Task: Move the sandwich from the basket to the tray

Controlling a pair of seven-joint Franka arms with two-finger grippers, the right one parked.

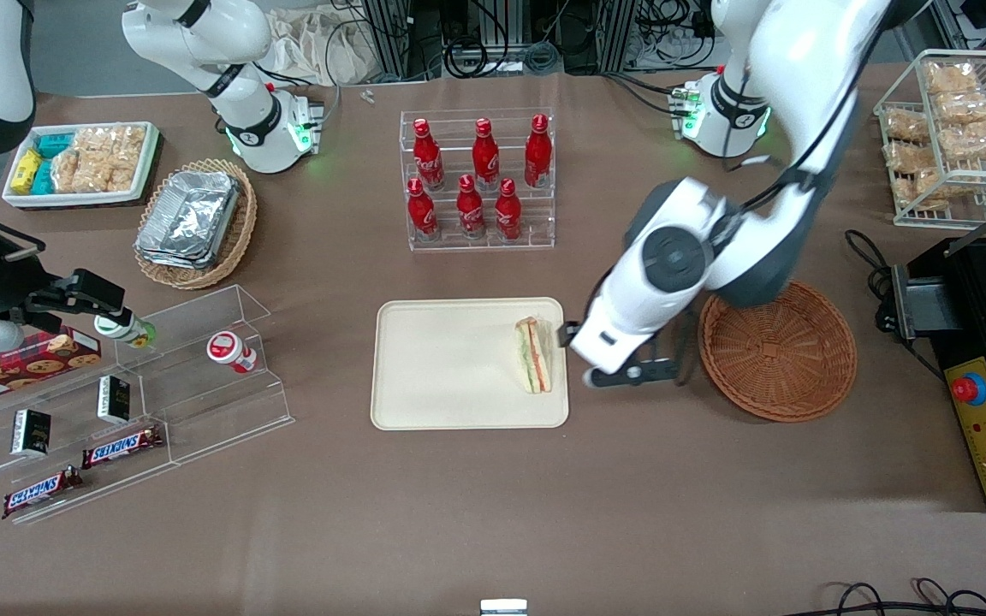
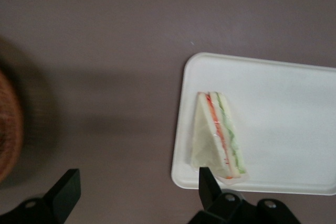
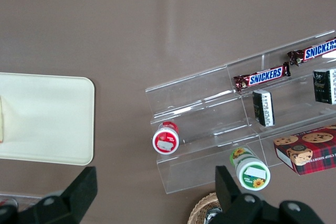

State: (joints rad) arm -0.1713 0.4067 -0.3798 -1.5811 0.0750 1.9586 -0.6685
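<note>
- Lying on the tray (image 1: 450,368), the sandwich (image 1: 534,355) rests on its side at the end of the tray nearest the basket (image 1: 777,352), its orange and green filling lines showing through the clear wrap.
- The wrist view shows the sandwich (image 2: 220,136) close to the tray's (image 2: 283,114) short rim, with nothing touching it.
- The gripper (image 1: 580,352) of the left arm hangs over the bare table between the tray and the basket, just beside the tray's edge.
- Its two dark fingers (image 2: 65,192) stand spread wide apart, released and holding nothing; one fingertip shows just in front of the sandwich's corner without gripping it.
- The basket, a round reddish-brown wicker bowl, sits near the tray toward the working arm's end of the table, and nothing is seen in it.
- Farther from the front camera, a clear stepped rack holds six red bottles (image 1: 476,180) in two rows.
- Toward the parked arm's end, a tan wicker basket with foil containers (image 1: 193,221) sits beside a white tray of snack packets (image 1: 82,162).
</note>
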